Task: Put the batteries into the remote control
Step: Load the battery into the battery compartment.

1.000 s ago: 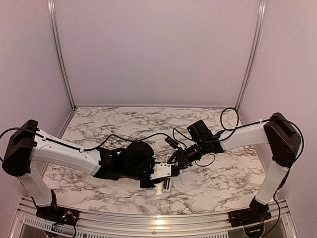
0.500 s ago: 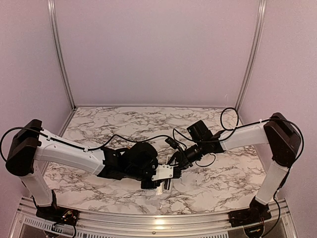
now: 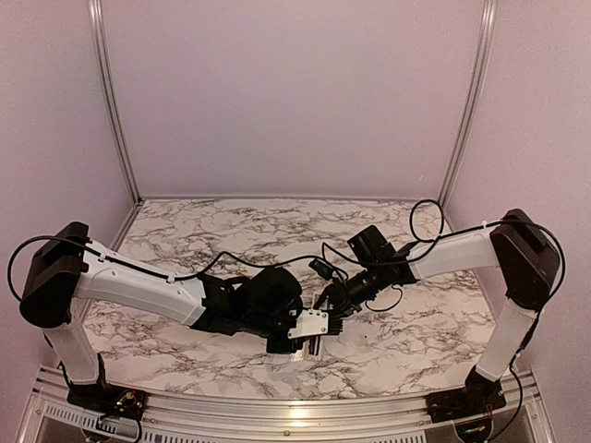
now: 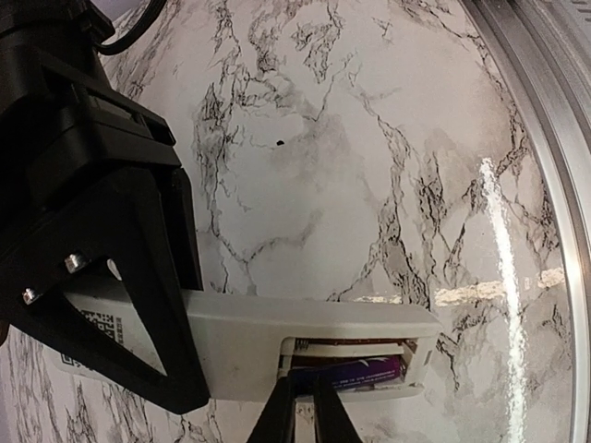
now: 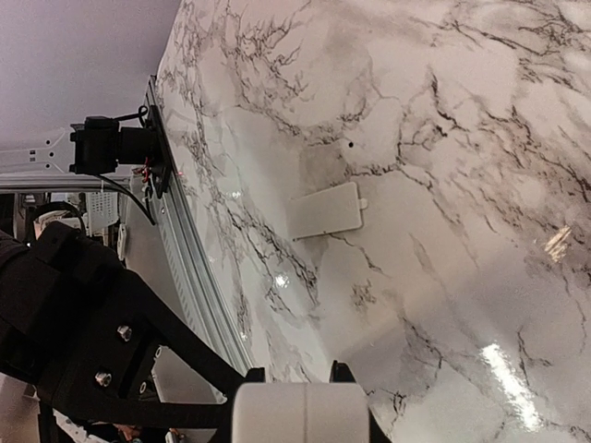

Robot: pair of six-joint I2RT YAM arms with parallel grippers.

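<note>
The white remote control (image 4: 277,328) hangs just above the marble with its back recess facing my left wrist camera. My right gripper (image 5: 297,377) is shut on one end of it (image 5: 300,411). A purple battery (image 4: 360,374) lies in the lower slot of the recess, and the slot above it looks dark. My left gripper (image 4: 303,392) reaches up from below with its fingers almost together, tips against the battery's left end. In the top view both grippers, the left gripper (image 3: 297,343) and the right gripper (image 3: 331,312), meet at the remote control (image 3: 310,323) near the table's front centre.
A short plain white cover plate (image 5: 323,210) lies flat on the marble beyond the right gripper. An aluminium rail (image 4: 545,185) runs along the near table edge. A black robot arm base sits by the rail. Pale walls enclose the table on three sides.
My left gripper's jaws have closed and the left arm has edged right toward the remote. The right arm and remote have barely shifted.
</note>
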